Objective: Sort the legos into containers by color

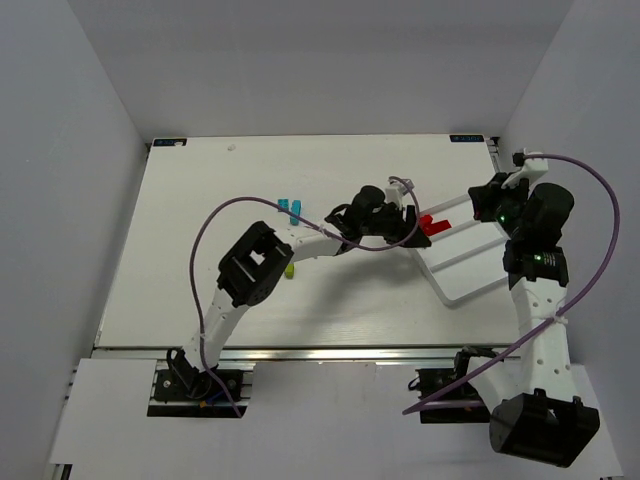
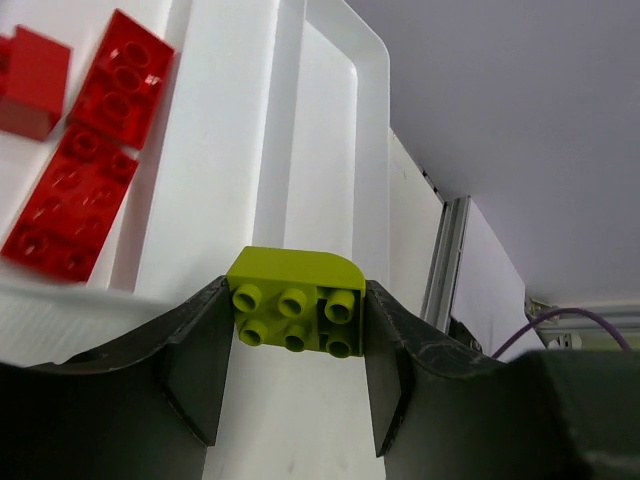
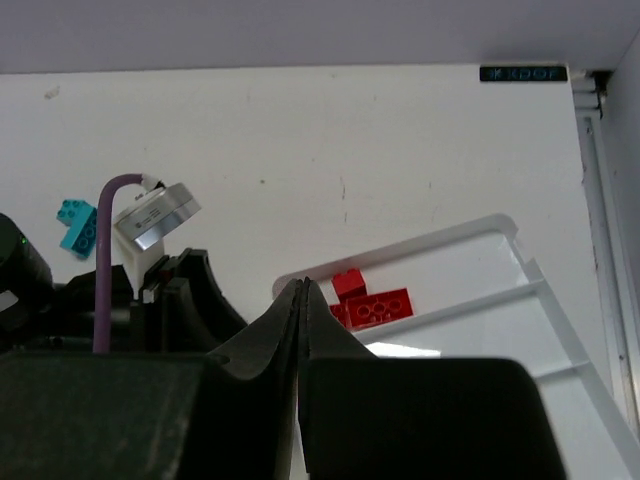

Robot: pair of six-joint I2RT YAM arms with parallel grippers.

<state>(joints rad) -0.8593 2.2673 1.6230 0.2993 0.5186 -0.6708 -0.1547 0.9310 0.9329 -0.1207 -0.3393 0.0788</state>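
Overhead view faces down on the white bench (image 1: 200, 190); close wrist views share the white plastic tray (image 1: 478, 293) at 3 o'clock.

Left arm (image 1: 300, 245) sprawls across mid-table, and the left gripper (image 1: 412, 226) crowds the tray (image 1: 478, 294) end by the red bricks (image 1: 430, 224). Right arm (image 1: 535, 260) blocks the other end. Far-left table (image 1: 180, 220) is wide open.

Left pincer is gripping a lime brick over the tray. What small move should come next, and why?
Probably nudge the left pincer sideways, away from the red bricks, then open. It holds the lime brick near the divider, and the neighbouring compartment looks empty, so lime would get its own bin.
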